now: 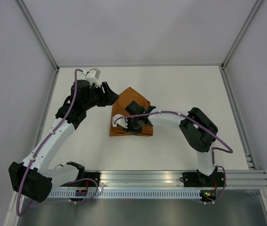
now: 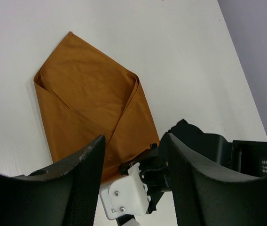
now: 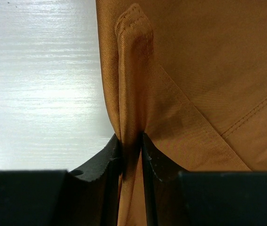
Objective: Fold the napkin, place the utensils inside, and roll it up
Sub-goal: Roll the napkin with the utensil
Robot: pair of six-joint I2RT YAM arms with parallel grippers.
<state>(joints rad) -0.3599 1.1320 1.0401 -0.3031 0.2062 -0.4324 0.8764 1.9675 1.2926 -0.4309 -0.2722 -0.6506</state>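
One napkin in right end effector

The light is bright, even and soft, falling from overhead, and shadows are faint. In the right wrist view the table beside the right pincer glares white in streaky horizontal bands. Its fingers are black and blurred, while the napkin just ahead of them is sharp down to the weave. In the left wrist view the left pincer looms dark and slightly soft. The napkin beyond it is crisp, with thin shadows along its folds. From above, the metal rail by the arms' bases shines.
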